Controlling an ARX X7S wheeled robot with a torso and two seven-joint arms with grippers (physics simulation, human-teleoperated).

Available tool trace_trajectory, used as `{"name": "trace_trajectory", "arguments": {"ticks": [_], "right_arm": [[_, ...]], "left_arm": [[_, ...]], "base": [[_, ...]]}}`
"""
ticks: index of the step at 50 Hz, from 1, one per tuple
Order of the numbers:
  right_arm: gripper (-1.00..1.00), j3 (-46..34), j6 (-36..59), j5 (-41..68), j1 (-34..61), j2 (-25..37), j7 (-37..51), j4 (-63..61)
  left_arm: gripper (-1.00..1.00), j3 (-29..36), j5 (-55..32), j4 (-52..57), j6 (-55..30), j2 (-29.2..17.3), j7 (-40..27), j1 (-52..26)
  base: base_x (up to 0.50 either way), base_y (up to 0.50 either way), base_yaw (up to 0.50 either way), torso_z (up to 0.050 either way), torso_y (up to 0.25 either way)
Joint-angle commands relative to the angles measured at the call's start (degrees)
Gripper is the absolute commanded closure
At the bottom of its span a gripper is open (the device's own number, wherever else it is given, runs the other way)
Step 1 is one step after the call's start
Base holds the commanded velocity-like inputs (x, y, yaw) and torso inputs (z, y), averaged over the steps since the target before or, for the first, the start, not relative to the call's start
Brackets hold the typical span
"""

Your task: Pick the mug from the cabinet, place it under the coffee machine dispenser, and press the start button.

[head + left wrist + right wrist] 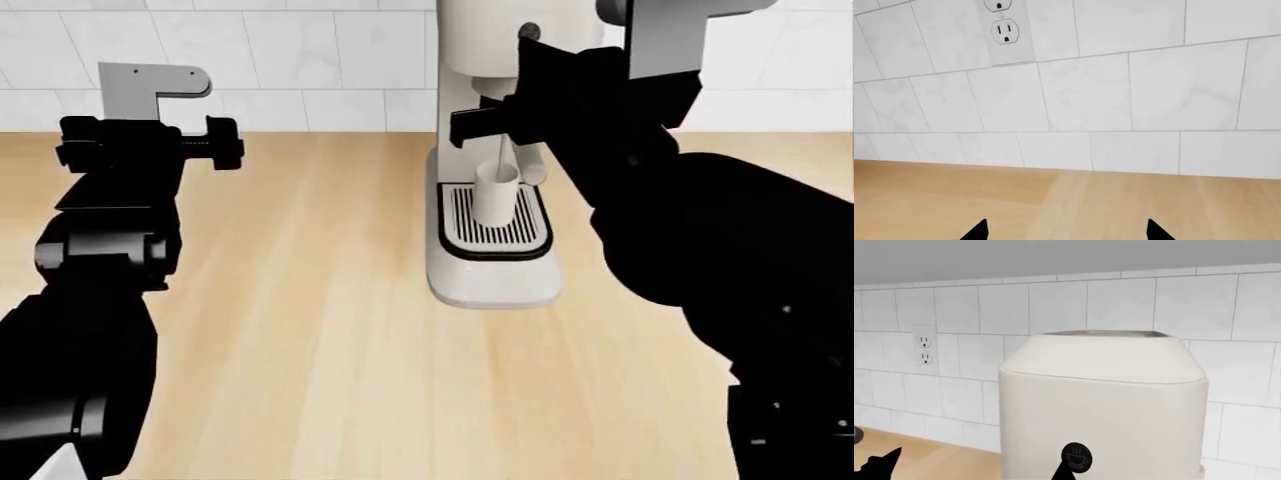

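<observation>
The small cream-white mug [495, 194] stands upright on the striped drip tray [530, 236] of the tall cream coffee machine [1102, 405]. The black right gripper [974, 465], tips together, sits by the round dark start button [1075, 456]. The black left gripper [1066, 231], spread wide, holds nothing over the bare wooden counter [320, 300].

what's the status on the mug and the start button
Mug upright on drip tray, nothing gripping it. Right end effector at start button. Left end effector open, empty. Nothing in the way.
</observation>
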Motion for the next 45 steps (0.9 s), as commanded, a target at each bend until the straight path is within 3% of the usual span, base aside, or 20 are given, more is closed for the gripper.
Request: {"name": "trace_trajectory", "arguments": {"ticks": [1,45], "right_arm": [[1.0,-0.31,-2.0,-3.04,0.48,-0.46,-0.54,2.3],[1.0,-0.15,-6.4,-5.5,-1.31,0.43,-2.5,8.51]], "left_arm": [[-1.0,-0.08,0.03,0.0,-0.03,-0.08,0.02,-0.06],[-1.0,-0.38,0.05,0.0,-0.26,-0.08,-0.19,0.2]], "base": [[0.0,0.0,0.0,0.0,0.0],[0.0,0.0,0.0,0.0,0.0]]}}
